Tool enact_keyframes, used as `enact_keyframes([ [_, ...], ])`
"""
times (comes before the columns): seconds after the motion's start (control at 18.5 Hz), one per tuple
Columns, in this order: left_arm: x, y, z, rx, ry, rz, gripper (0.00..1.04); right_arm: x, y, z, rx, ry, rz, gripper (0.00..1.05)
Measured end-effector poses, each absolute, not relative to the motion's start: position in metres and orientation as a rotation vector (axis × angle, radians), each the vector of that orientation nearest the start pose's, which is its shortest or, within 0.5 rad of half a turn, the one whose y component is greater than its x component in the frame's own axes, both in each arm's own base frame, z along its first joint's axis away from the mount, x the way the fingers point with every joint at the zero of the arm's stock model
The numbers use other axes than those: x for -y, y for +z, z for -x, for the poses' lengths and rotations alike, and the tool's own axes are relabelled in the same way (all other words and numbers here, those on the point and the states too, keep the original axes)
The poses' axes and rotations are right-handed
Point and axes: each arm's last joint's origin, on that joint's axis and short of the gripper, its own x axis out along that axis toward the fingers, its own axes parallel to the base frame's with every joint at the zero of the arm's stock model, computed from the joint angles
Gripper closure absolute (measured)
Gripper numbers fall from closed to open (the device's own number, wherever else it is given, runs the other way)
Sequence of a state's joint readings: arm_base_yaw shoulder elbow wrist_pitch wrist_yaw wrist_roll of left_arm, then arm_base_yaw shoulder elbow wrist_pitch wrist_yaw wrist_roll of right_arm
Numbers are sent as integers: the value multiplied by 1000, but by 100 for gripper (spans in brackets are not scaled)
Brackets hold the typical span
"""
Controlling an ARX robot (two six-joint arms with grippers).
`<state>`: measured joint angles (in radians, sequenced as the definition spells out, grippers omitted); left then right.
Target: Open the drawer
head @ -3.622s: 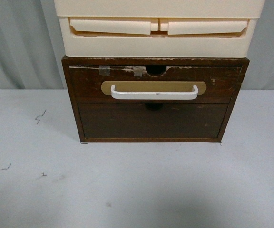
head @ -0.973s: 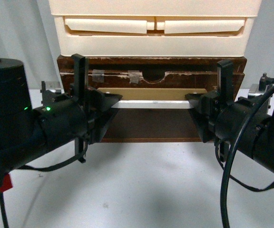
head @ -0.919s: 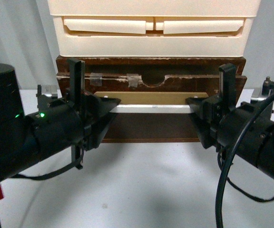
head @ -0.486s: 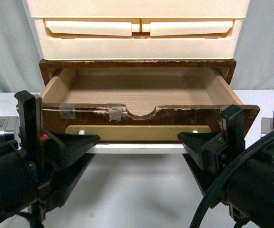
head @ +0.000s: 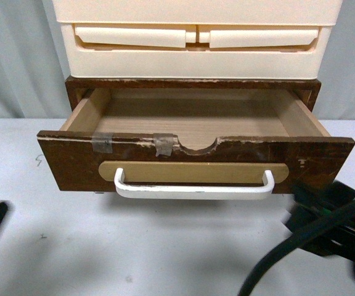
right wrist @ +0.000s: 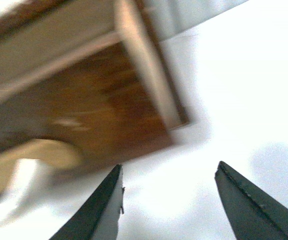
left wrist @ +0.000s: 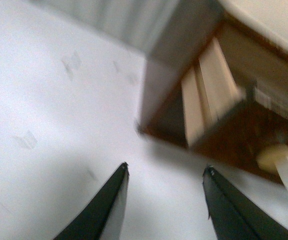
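- the left gripper [left wrist: 165, 169] has its jaws spread wide with nothing between them. it hangs over bare table, clear of the drawer's left corner (the wrist view is blurred). in the front view only a dark wedge of it shows at the lower left edge.
- the drawer [head: 251, 153] stands well out of its dark wooden casing [head: 193, 82], its pale wooden floor in view. its white bar handle [head: 193, 191] sits on a tan oval plate [head: 193, 172], and nothing touches it. grey tape bits [head: 163, 144] sit beside the half-round notch [head: 196, 145].
- the right gripper [right wrist: 169, 167] is likewise wide apart and holds nothing, off the drawer's right corner. its black cable [head: 288, 246] curves across the lower right of the front view.
- the casing rests on a white table [head: 165, 253], with cream plastic drawers [head: 196, 43] stacked on top.
- a grey curtain [head: 17, 61] hangs behind.
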<state>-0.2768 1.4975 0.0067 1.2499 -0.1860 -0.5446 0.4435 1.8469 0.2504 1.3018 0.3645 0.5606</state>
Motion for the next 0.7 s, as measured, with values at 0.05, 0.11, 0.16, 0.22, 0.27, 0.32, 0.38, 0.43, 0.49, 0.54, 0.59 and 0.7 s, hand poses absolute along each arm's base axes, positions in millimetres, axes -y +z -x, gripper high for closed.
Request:
enact_keyframes([
  [0.05,33,125,-169,-84,30,338,66,-68,79,-202,-322,-76,-244,55],
  [0.11,30,140,-166,3,9,227,77,-57,78,-189,-357,-61,-81,66],
  [0.16,28,144,-163,-6,-16,118,90,-52,92,-185,-287,-11,-24,79],
  [0.22,24,146,-161,-19,0,66,101,-46,107,-183,-199,-7,-8,90],
  [0.27,20,152,-157,2,9,48,103,-39,116,-179,-151,-12,-2,101],
  [0.32,17,157,-153,21,7,37,103,-33,122,-172,-111,-6,2,103],
  [0.38,16,158,-151,22,5,33,103,-32,125,-170,-95,-4,-2,103],
  [0.43,15,159,-150,23,4,28,103,-31,129,-170,-72,1,-4,103],
  [0.49,14,160,-148,20,2,25,103,-30,133,-169,-49,-2,-7,103],
  [0.54,14,161,-147,18,-2,23,103,-27,138,-168,-19,-4,-12,103],
  [0.59,13,161,-146,18,-4,21,103,-27,140,-167,-14,-5,-12,103],
  [0.7,6,165,-140,20,-16,19,103,-20,149,-162,-1,-6,-8,103],
])
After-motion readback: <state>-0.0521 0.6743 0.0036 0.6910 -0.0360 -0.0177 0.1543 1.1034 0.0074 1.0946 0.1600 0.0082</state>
